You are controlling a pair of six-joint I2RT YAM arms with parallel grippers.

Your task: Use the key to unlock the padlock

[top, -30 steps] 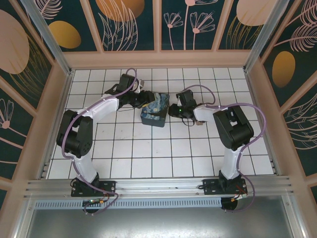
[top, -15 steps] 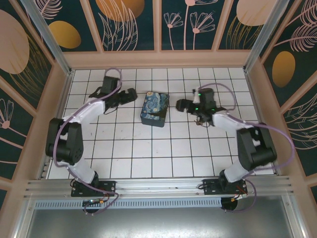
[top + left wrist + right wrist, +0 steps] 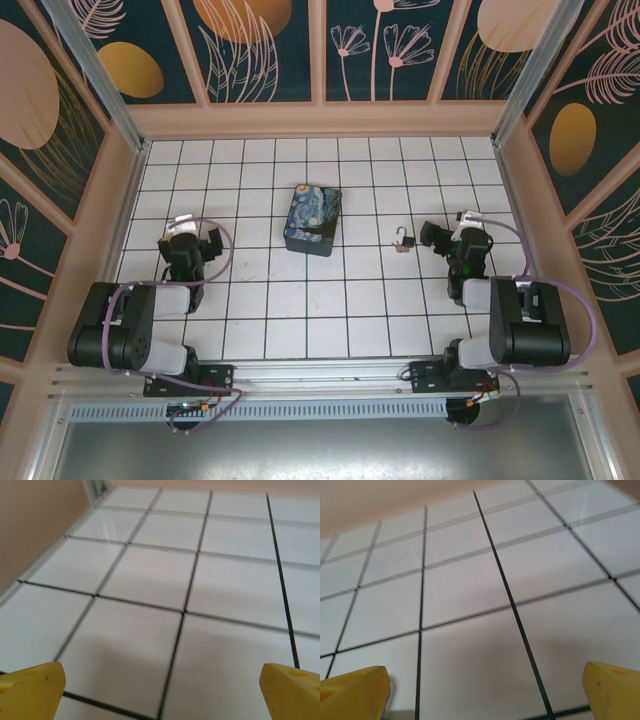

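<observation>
The padlock (image 3: 403,241) has a bright metal shackle; the table (image 3: 300,300) is smooth, glossy tile

Could tell padlock (image 3: 403,240) shackle sat open, though small. Saw left fingertips (image 3: 31,690), right fingertips (image 3: 352,692) cropped by bottom edges.

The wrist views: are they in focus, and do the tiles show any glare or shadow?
Left wrist view: the tiled table goes soft far away, with pale glare at top left and a faint shadow up close. Right wrist view: the grid lines look slightly smeared, with glare at top right and a dim shadow low in the centre. Top external view: evenly lit and sharp.
</observation>
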